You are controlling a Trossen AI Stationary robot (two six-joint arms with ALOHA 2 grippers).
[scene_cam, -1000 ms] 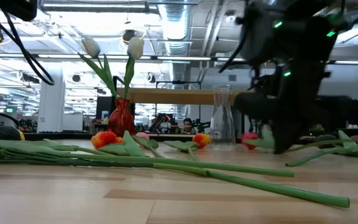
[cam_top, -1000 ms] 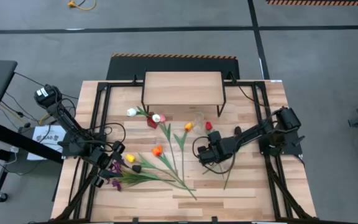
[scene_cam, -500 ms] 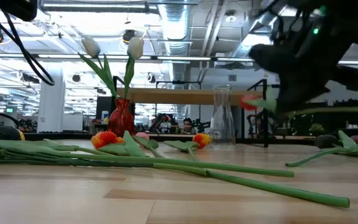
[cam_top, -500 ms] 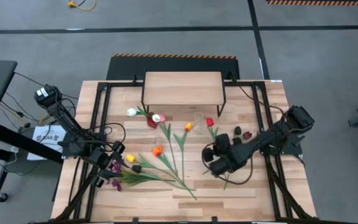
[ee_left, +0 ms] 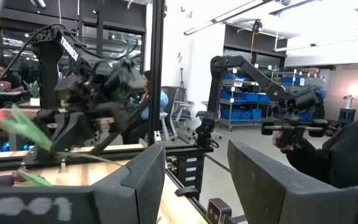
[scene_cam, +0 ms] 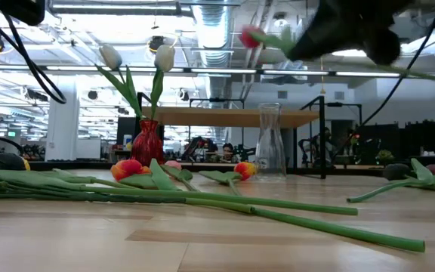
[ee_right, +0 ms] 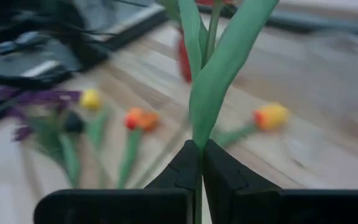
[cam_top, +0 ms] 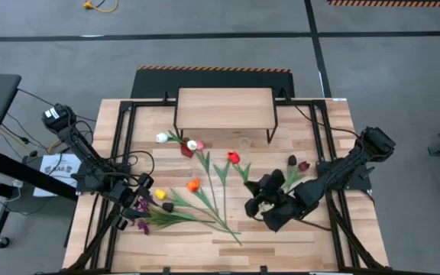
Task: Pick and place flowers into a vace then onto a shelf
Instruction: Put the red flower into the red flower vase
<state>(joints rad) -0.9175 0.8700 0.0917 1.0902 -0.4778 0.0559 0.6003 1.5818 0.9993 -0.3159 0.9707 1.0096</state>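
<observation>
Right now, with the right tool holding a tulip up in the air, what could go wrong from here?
The right tool pinches the red tulip by its thin stem, so the bloom could swing or slip. The clear vase has a narrow neck; a swaying stem might miss it or tip it. The red vase with two white tulips stands nearby and could be knocked.

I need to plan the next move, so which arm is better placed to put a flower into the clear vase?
The right. Its gripper is shut on a red tulip, lifted near the clear vase. The left gripper waits open, empty, at the table's left.
</observation>
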